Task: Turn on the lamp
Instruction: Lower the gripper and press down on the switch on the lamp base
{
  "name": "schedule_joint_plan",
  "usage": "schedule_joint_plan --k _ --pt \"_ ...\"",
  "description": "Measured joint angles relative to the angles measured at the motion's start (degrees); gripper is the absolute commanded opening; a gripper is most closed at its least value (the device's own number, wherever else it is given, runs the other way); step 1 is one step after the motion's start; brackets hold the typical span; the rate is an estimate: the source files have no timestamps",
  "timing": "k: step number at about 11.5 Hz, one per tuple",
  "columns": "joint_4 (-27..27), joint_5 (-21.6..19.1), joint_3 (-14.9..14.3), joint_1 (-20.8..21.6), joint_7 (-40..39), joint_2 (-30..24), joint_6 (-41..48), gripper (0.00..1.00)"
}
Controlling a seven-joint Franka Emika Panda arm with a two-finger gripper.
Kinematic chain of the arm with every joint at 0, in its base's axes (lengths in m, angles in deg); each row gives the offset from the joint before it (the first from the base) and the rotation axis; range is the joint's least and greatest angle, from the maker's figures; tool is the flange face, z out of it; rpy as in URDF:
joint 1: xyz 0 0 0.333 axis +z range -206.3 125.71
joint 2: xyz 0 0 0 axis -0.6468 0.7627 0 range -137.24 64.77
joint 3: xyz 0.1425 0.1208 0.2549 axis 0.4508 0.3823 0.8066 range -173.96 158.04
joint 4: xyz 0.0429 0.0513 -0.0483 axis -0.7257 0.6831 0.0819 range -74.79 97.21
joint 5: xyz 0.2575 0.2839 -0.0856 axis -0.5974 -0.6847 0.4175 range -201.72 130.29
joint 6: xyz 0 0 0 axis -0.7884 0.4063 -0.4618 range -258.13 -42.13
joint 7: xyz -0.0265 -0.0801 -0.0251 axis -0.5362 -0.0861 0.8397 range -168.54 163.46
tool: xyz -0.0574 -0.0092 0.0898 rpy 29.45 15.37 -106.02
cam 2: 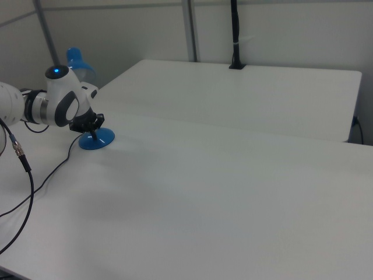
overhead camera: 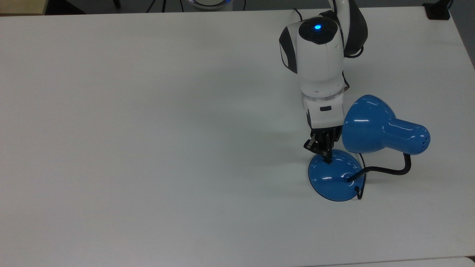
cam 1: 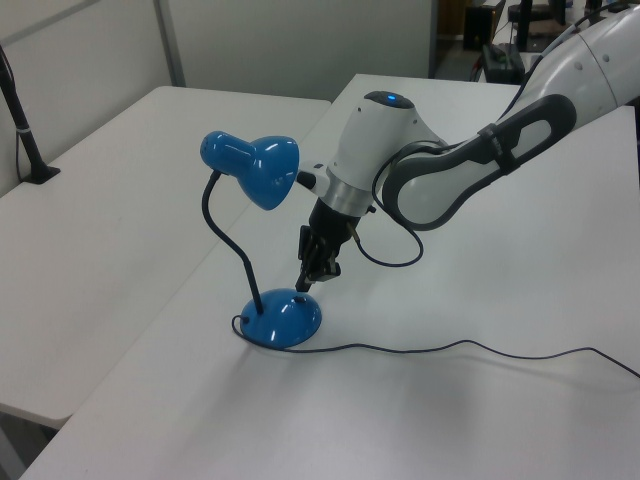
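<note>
The lamp stands at the top view's right: a glossy blue bell shade (overhead camera: 371, 126), a black bent gooseneck (overhead camera: 389, 170) and a round domed blue base (overhead camera: 334, 181). My gripper (overhead camera: 327, 157) points down with its fingers shut together. Their tips hover just above the top of the base, over the spot of the small black switch, which they hide in the top view. In the left view the gripper (cam 1: 302, 285) is just above the base (cam 1: 283, 318) just right of the shade (cam 1: 255, 165). In the right view the gripper (cam 2: 91, 135) is just above the base (cam 2: 98, 140).
The lamp's thin black cord (cam 1: 450, 347) trails across the white table (overhead camera: 148, 148) toward the left view's right. A second table (cam 1: 120, 180) adjoins on the left view's left, with a black post (cam 1: 20, 120) clamped to it. The shade hangs close beside my wrist.
</note>
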Motion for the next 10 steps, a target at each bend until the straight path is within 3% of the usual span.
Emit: schedule_joint_plan --k 10 --pt "-1.1 0.0 0.0 0.4 0.7 2.3 -3.8 0.04"
